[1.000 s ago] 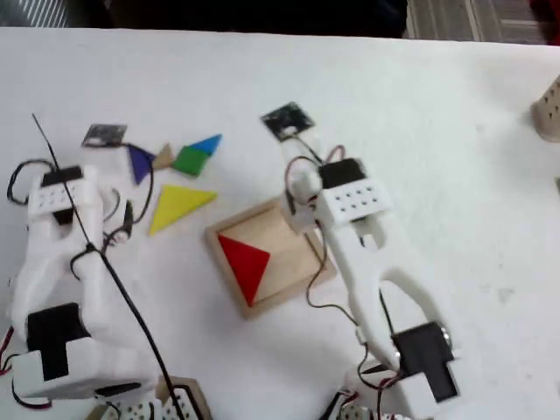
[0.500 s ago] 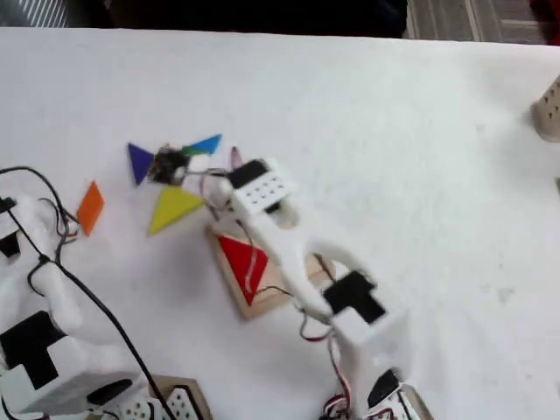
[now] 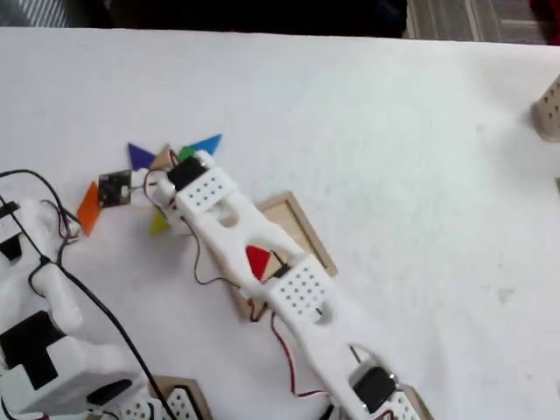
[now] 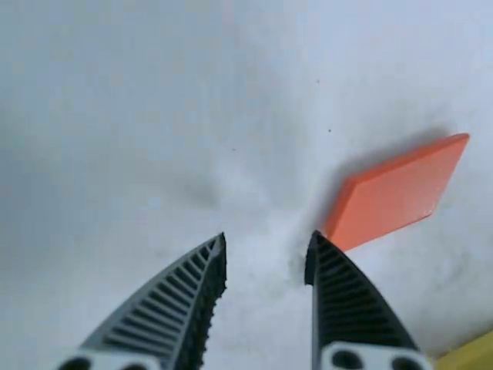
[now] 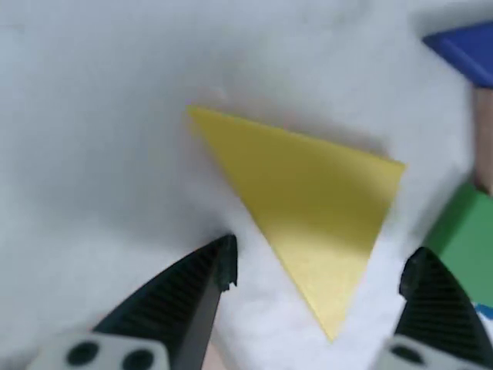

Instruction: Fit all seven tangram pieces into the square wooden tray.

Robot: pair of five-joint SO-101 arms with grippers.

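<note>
The right pincer (image 5: pixel 323 254) hangs low over the white tabletop (image 3: pixel 394 131). Its two dark fingers (image 5: pixel 185 301) stand wide apart and grip nothing. One corner of the yellow triangle (image 5: pixel 308 193) lies between the fingertips, flat on the tabletop. I cannot tell whether a finger touches it. Near one finger, just past the yellow triangle, is the green piece (image 5: pixel 462 247).

In the high view the green piece sits in a small cluster with the violet triangle (image 3: pixel 140 156), the tan triangle (image 3: pixel 164 157) and the blue piece (image 3: pixel 207 143). All are close together and outside the tray. The right arm (image 3: pixel 297 289) stretches from the near edge of the tabletop over the square wooden tray (image 3: pixel 297 223) to this cluster, and it covers a large part of the tray. Inside the tray one red triangle (image 3: pixel 256 260) lies flat, partly under the arm.

The left pincer (image 4: pixel 267 239) is also close above the tabletop, with its fingers a little apart and holding nothing. The orange piece (image 4: pixel 393 193) lies flat just beside the tip of one finger, outside the gap. Whether they touch cannot be judged. In the high view the orange piece is to the left of the cluster and well apart from the tray. It is near the left arm (image 3: pixel 44 350), which stands at the near left corner.
</note>
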